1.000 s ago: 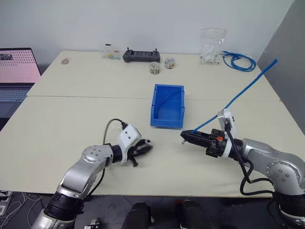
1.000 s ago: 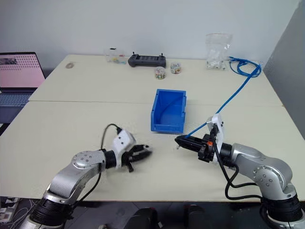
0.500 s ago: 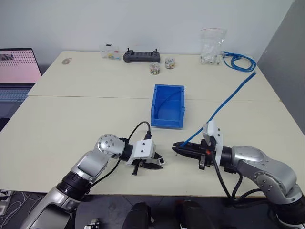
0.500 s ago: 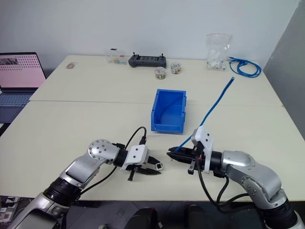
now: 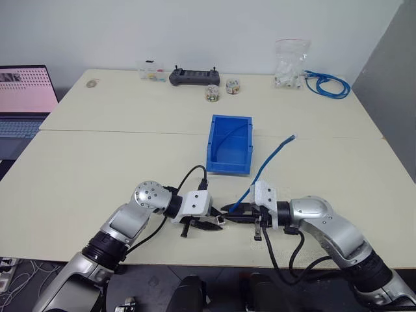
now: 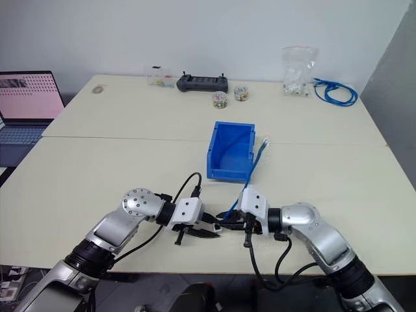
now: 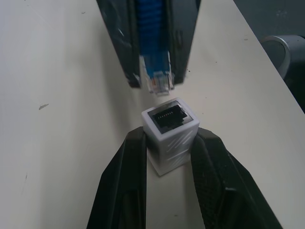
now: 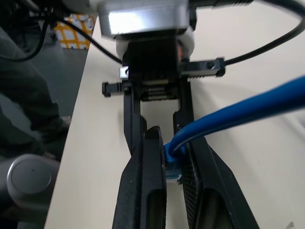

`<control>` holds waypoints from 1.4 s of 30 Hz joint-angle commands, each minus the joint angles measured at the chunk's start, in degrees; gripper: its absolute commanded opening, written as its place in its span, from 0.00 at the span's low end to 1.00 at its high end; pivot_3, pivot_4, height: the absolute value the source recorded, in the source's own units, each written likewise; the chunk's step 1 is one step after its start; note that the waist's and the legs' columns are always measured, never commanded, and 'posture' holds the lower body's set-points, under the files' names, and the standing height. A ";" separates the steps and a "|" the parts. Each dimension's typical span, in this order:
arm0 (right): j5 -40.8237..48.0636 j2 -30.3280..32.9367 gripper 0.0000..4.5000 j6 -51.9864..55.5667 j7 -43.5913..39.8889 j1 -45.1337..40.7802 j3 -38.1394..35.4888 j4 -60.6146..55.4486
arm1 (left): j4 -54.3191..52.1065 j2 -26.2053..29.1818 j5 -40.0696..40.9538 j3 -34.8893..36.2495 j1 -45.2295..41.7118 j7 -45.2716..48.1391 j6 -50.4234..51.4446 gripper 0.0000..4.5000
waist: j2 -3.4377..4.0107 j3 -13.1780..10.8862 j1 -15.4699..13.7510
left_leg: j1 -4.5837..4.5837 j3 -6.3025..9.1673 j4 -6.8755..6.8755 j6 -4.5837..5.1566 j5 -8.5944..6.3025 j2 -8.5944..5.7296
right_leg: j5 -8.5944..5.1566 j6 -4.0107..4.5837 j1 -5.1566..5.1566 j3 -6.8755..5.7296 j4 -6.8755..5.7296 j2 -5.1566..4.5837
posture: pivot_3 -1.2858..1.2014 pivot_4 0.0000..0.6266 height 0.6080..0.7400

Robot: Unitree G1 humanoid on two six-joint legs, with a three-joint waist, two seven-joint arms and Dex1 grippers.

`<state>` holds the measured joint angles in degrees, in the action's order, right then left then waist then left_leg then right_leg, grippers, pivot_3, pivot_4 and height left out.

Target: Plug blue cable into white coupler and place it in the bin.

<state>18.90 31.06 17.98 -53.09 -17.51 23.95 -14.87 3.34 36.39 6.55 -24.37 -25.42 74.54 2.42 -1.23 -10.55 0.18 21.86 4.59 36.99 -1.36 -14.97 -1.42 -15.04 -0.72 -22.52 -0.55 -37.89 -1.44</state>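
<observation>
My left gripper (image 7: 169, 138) is shut on the white coupler (image 7: 169, 131), whose dark opening faces the other gripper. Just in front of it, my right gripper (image 8: 170, 138) is shut on the blue cable (image 5: 268, 160) at its clear plug end (image 7: 159, 81). A small gap separates the plug from the opening, and the two are roughly in line. Both grippers meet low over the table near its front edge, left gripper (image 5: 216, 223) and right gripper (image 5: 229, 212) tip to tip. The cable arcs up and away to the right. The blue bin (image 5: 229, 144) stands just behind them.
At the table's far side lie a black controller (image 5: 193, 77), small jars (image 5: 211, 93), a clear bag (image 5: 289, 62) and a coiled blue cable bundle (image 5: 327, 83). A laptop (image 5: 23, 91) sits off the left edge. The table's front edge is close below the grippers.
My right gripper has rolled and come down and left with the cable, up to the left gripper's tips. The cable's free end has sunk. The left gripper turned earlier, then held still.
</observation>
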 commanded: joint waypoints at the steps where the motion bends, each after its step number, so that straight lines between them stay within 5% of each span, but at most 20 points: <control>1: -1.52 -1.01 0.03 -3.43 -2.00 -0.97 -0.11 0.01 | 1.15 0.12 -1.92 -1.47 1.12 0.90 0.30 0.22 | 0.00 0.00 0.00 | 0.00 0.00 0.00 0.00 0.00 0.00 | 0.00 0.00 0.00 0.00 0.00 0.00 | 0.52 0.24 1.00; 42: -5.82 -5.64 0.03 -8.48 -10.18 -5.27 -0.10 5.28 | 1.54 1.39 -2.25 -1.44 1.42 2.81 0.44 0.22 | 0.05 0.06 0.17 | -0.15 0.01 0.01 0.00 0.00 0.02 | 0.01 0.02 0.06 0.03 -0.13 0.03 | 0.52 0.24 1.00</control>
<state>11.32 25.02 8.61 -62.49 -21.89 25.90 -8.17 4.00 36.69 6.40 -24.22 -25.44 75.91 2.18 -1.19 -10.49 0.35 21.71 4.59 37.00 -1.36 -14.97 -1.40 -15.03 -0.70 -22.46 -0.52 -38.02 -1.41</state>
